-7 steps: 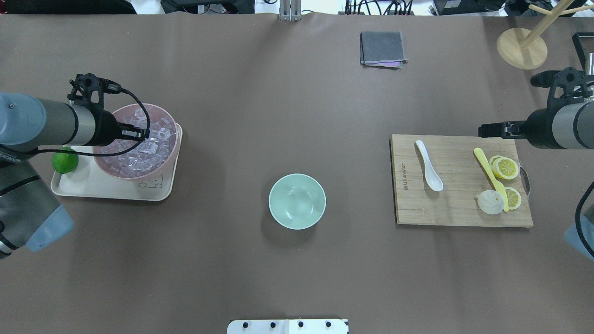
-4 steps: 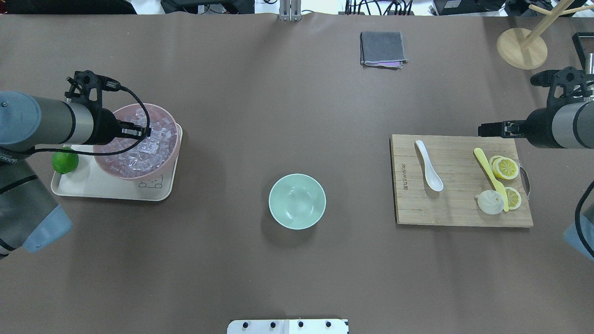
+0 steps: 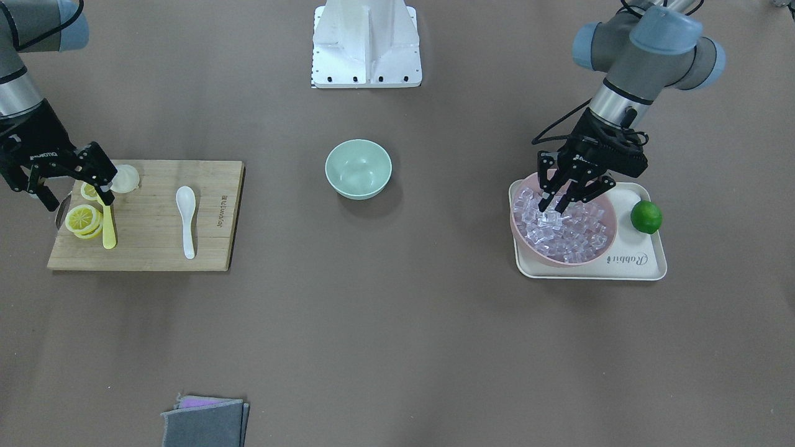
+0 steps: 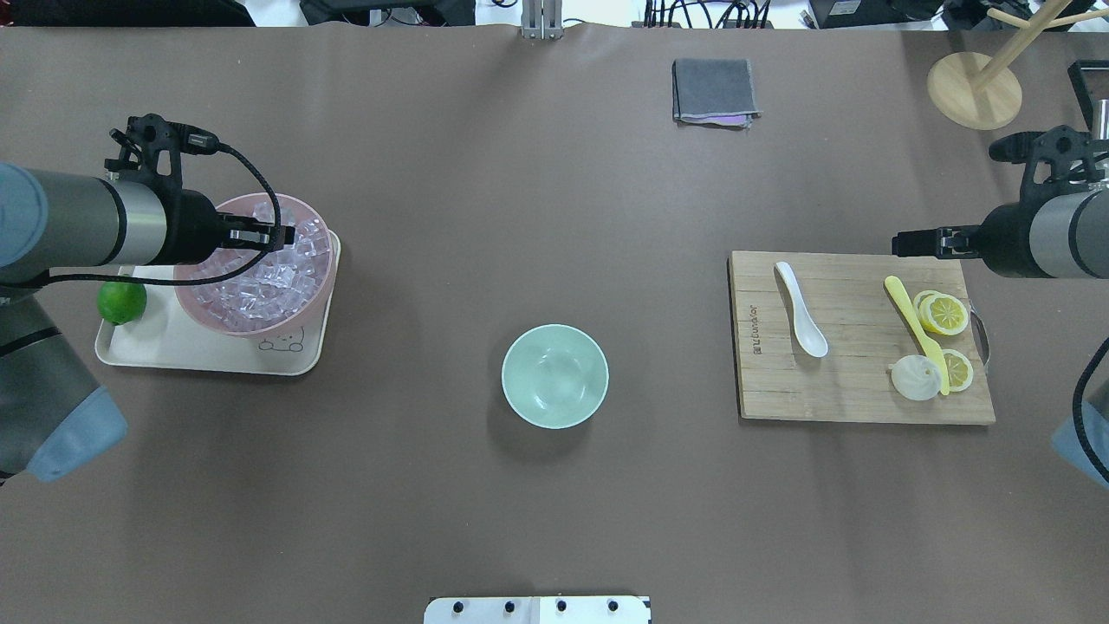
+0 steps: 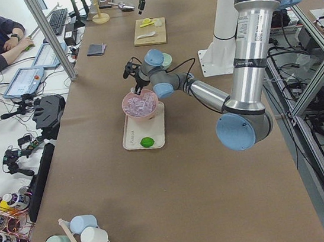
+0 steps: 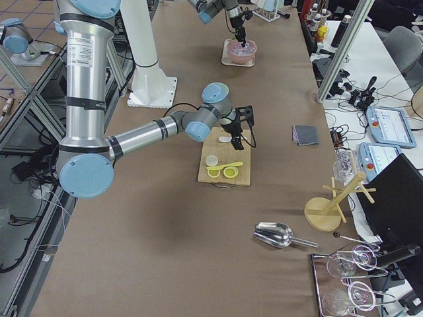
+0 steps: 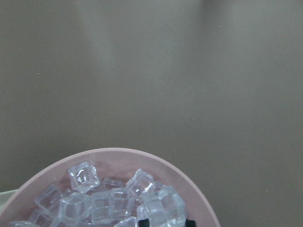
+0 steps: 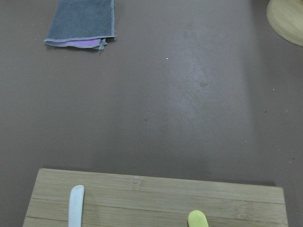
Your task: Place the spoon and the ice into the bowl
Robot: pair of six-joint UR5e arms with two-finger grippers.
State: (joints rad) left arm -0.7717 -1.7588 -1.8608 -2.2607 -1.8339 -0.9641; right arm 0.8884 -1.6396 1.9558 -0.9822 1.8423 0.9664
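The white spoon (image 3: 185, 214) lies on the wooden cutting board (image 3: 149, 248), also in the overhead view (image 4: 801, 312); its handle tip shows in the right wrist view (image 8: 75, 205). The mint-green bowl (image 3: 358, 169) stands empty mid-table (image 4: 554, 376). Ice (image 3: 577, 236) fills the pink bowl (image 4: 195, 303). My left gripper (image 3: 554, 205) is raised above the pink bowl and is shut on an ice cube (image 7: 163, 210) that sits above the pile. My right gripper (image 3: 74, 192) hangs open and empty over the board's lemon end, away from the spoon.
The pink bowl stands on a cream tray (image 3: 640, 264) with a lime (image 3: 646, 217). On the board are a yellow knife (image 3: 109, 230), lemon slices (image 3: 82, 218) and a white dumpling-shaped piece (image 3: 127, 179). A grey cloth (image 4: 713, 91) and a wooden stand (image 4: 975, 91) are at the far side.
My left gripper has moved toward the pink bowl's far rim, with its wrist shifting away from the tray. The right arm, spoon and mint bowl have not moved.
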